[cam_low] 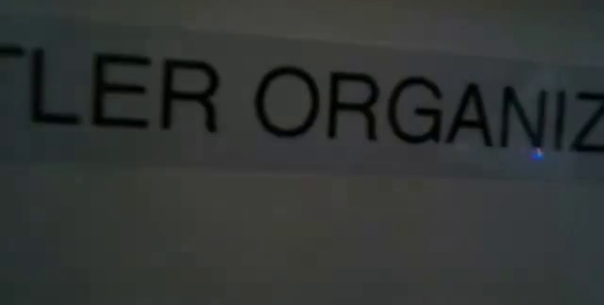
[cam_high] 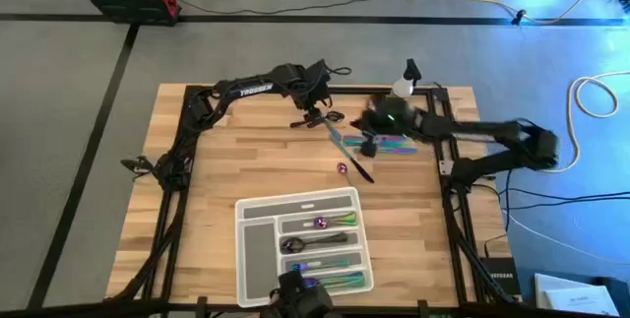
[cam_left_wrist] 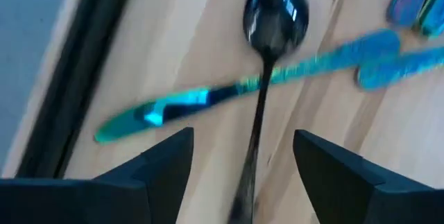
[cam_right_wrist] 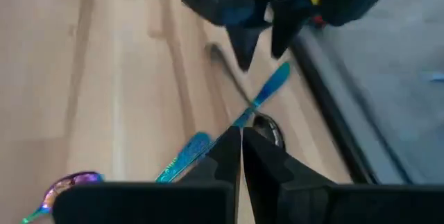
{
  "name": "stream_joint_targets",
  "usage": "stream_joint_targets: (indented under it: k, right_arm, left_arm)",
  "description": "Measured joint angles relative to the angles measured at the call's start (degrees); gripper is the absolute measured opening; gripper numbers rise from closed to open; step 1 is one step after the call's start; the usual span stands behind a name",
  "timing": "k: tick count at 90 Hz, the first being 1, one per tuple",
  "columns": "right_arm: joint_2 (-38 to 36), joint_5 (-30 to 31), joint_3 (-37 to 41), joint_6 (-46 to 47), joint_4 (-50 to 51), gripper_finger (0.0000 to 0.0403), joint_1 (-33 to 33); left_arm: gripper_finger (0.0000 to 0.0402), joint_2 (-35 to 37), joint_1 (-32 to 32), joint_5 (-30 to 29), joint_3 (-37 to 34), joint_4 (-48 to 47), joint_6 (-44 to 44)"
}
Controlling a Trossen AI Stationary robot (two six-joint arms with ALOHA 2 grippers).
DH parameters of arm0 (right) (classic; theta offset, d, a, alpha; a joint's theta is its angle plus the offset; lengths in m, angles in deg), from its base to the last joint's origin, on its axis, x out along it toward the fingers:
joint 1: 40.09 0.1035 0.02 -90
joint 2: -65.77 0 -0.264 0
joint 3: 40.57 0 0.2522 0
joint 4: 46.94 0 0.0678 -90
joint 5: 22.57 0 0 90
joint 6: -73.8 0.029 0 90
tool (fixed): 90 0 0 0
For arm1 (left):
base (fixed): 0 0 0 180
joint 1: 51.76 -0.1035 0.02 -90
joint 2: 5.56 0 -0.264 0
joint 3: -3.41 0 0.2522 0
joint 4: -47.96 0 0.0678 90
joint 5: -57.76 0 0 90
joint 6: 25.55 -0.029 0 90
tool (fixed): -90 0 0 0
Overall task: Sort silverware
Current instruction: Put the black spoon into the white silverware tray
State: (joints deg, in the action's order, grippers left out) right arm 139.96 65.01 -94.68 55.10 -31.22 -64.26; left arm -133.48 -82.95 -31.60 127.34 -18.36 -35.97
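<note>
Wooden table (cam_high: 236, 160) fills the middle of the high view, with the white compartment tray (cam_high: 258, 259) at lower centre holding several sorted pieces and a loose pile of iridescent silverware (cam_high: 379, 142) right of centre near the table's far edge. Left gripper (cam_left_wrist: 243, 161) sits at upper centre, fingers spread wide, nothing gripped, over a dark spoon (cam_left_wrist: 267, 50) that crosses a teal knife (cam_left_wrist: 201, 100). Right gripper (cam_right_wrist: 241, 156) is over the pile, fingers pressed together and holding nothing visible, and a lone iridescent spoon (cam_high: 342, 168) lies mid-table.
</note>
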Motion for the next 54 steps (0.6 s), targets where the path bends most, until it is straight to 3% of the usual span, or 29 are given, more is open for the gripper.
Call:
stream_joint_targets:
  k: [9, 18, 42, 54]
  right_arm:
    - [9.29, -3.48, -11.15, -2.75, 10.99, 0.0004, -0.78]
    - [17.04, -3.87, -20.36, -5.83, 15.51, 0.0018, -0.71]
    - [29.41, -5.72, -32.68, -13.48, 18.22, 0.0112, -0.74]
    - [36.50, -3.18, -39.49, -16.35, 22.32, 0.0140, -0.63]
  left_arm:
    - [0.0235, 0.88, -0.38, 0.01, -2.49, -0.07, -0.52]
    - [0.0235, 5.23, -0.80, 0.00, -10.11, 5.05, -0.39]
    - [0.0235, 31.54, -1.19, 0.22, -43.57, 33.34, 2.50]
    - [0.0235, 42.99, -0.40, 0.12, -58.59, 46.82, 5.43]
